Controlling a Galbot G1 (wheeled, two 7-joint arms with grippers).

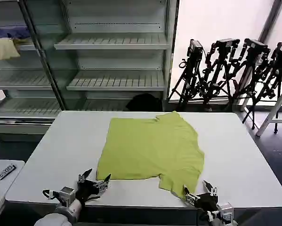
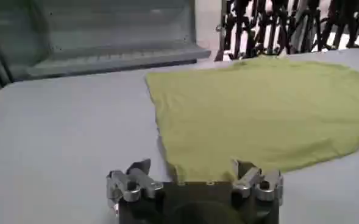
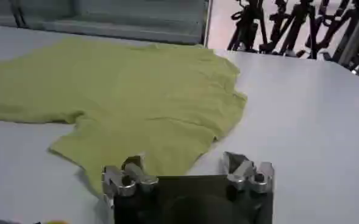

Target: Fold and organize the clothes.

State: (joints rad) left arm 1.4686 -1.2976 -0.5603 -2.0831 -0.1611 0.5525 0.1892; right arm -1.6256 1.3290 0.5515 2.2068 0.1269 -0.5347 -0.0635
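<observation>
T-shirt (image 1: pixel 150 149) lay mid-frame on counter (image 1: pixel 51 155) | soft, limp: grip hem corners | left pincer (image 1: pixel 94 181), right pincer (image 1: pixel 199 190) both wide, empty

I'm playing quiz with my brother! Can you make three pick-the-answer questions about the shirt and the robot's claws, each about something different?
1. Where is the T-shirt?
A. spread on the white table
B. hanging on a shelf
C. on the floor

2. What colour is the T-shirt?
A. blue
B. red
C. yellow-green

3. How are the left claw and the right claw?
A. both shut on the shirt
B. both open at the table's near edge
C. one is lifting the shirt

Answers:
1 A, the shirt lies flat across the tabletop.
2 C, the whole cloth is lime yellow-green.
3 B, each wrist view shows the fingers spread apart with nothing held, the left near the shirt's hem corner, the right near a sleeve.
</observation>
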